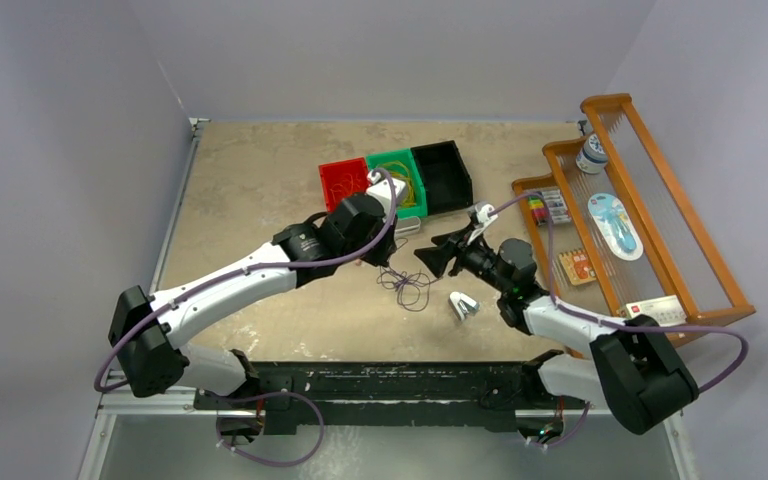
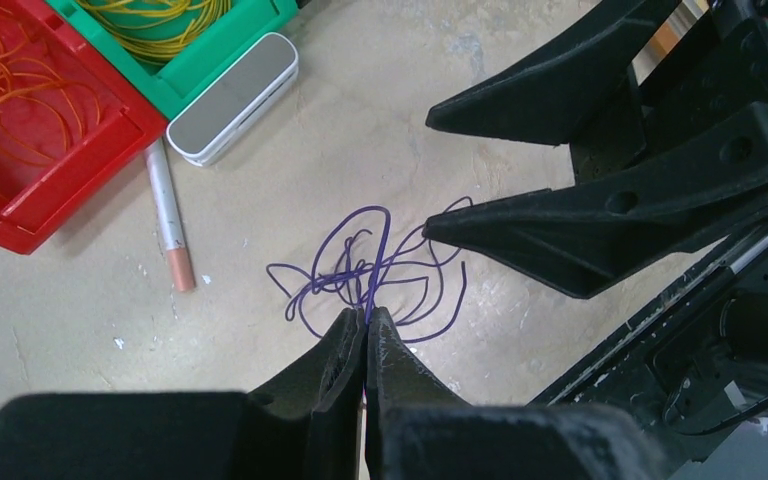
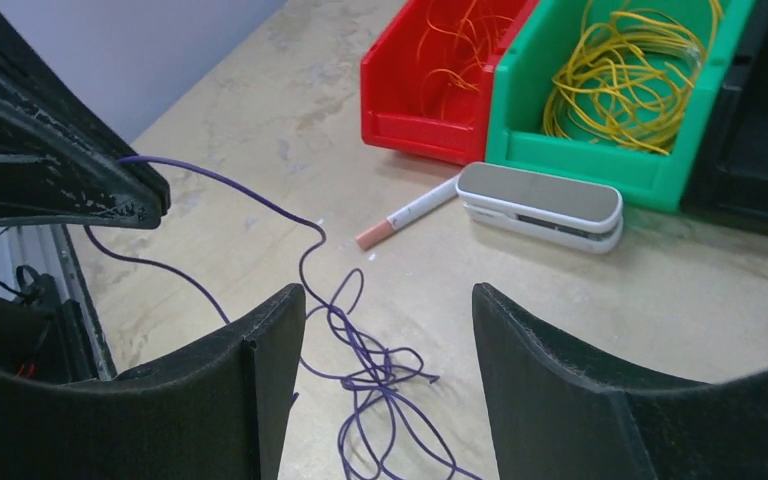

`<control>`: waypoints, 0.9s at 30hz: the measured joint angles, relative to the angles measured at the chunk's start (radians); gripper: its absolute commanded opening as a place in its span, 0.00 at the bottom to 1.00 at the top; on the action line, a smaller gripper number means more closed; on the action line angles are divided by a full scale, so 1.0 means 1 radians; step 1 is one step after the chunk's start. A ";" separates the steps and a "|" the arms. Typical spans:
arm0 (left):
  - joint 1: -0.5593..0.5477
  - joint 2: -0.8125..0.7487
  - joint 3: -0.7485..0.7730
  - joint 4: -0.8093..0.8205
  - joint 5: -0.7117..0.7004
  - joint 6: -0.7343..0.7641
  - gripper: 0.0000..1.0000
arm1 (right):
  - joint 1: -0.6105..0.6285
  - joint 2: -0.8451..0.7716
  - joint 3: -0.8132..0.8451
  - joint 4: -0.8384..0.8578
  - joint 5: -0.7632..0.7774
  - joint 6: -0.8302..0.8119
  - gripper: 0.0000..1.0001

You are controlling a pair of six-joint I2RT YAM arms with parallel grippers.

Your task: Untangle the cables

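Purple cable (image 1: 407, 285) lies in a loose tangle on the table (image 1: 260, 180), near the front edge and between the two arms. From above, the left gripper (image 1: 386, 258) hangs over the left side of the tangle and the right gripper (image 1: 428, 255) points at it from the right; how the jaws stand is hard to read at this size. Behind them a red bin (image 1: 342, 183), a green bin (image 1: 400, 180) and a black bin (image 1: 443, 175) stand side by side. A small white object (image 1: 463, 306) lies to the right of the tangle.

In the left wrist view, the left gripper's jaws are pressed together on one strand of the purple cable, which runs up from the tangle into the pinch. The right gripper's two fingers (image 2: 580, 235) are spread apart, and the lower tip is just beside the tangle's right loops. Whether it touches them I cannot tell. A pen (image 2: 170, 215) and a flat grey-topped case (image 2: 232, 97) lie in front of the bins. Orange cables (image 2: 20, 100) sit in the red bin and yellow cables (image 2: 160, 25) in the green one.

In the right wrist view, the right gripper's jaws stand wide and hold nothing, with the tangle on the table between and below them. A single purple strand climbs from the pile to the tip of the closed left gripper at upper left.
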 measured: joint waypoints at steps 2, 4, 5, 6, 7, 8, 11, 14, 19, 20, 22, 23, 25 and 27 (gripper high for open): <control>0.000 -0.001 0.010 -0.004 -0.006 0.000 0.00 | 0.000 0.018 0.000 0.038 -0.026 -0.001 0.65; 0.000 -0.001 0.025 -0.009 -0.009 0.001 0.00 | 0.000 0.047 0.001 0.074 -0.052 -0.002 0.65; 0.000 -0.001 0.035 -0.011 -0.011 0.002 0.00 | 0.000 0.063 0.001 0.088 -0.066 -0.002 0.65; 0.000 -0.001 0.045 -0.012 -0.013 0.003 0.00 | 0.000 0.081 0.002 0.098 -0.074 -0.002 0.65; 0.000 -0.001 0.056 -0.014 -0.016 0.003 0.00 | 0.000 0.100 0.003 0.109 -0.087 -0.001 0.65; 0.000 -0.001 0.067 -0.016 -0.018 0.006 0.00 | 0.000 0.117 0.004 0.119 -0.092 -0.001 0.65; 0.000 -0.001 0.103 -0.021 -0.026 0.019 0.00 | 0.005 0.177 0.013 0.155 -0.119 0.000 0.66; 0.000 -0.001 0.138 -0.024 -0.031 0.026 0.00 | 0.018 0.227 0.031 0.185 -0.136 0.000 0.65; 0.000 -0.001 0.192 -0.037 -0.031 0.032 0.00 | 0.058 0.300 0.085 0.227 -0.149 -0.002 0.64; 0.000 -0.001 0.203 -0.040 -0.031 0.035 0.00 | 0.065 0.315 0.095 0.239 -0.150 -0.002 0.63; 0.000 -0.001 0.228 -0.050 -0.031 0.046 0.00 | 0.073 0.344 0.109 0.260 -0.150 -0.002 0.61; 0.000 0.000 0.242 -0.056 -0.031 0.051 0.00 | 0.075 0.362 0.117 0.269 -0.150 -0.002 0.60; 0.000 0.002 0.279 -0.071 -0.032 0.059 0.00 | 0.077 0.401 0.135 0.280 -0.142 0.000 0.56; 0.000 0.003 0.314 -0.087 -0.036 0.071 0.00 | 0.077 0.432 0.145 0.291 -0.133 0.002 0.53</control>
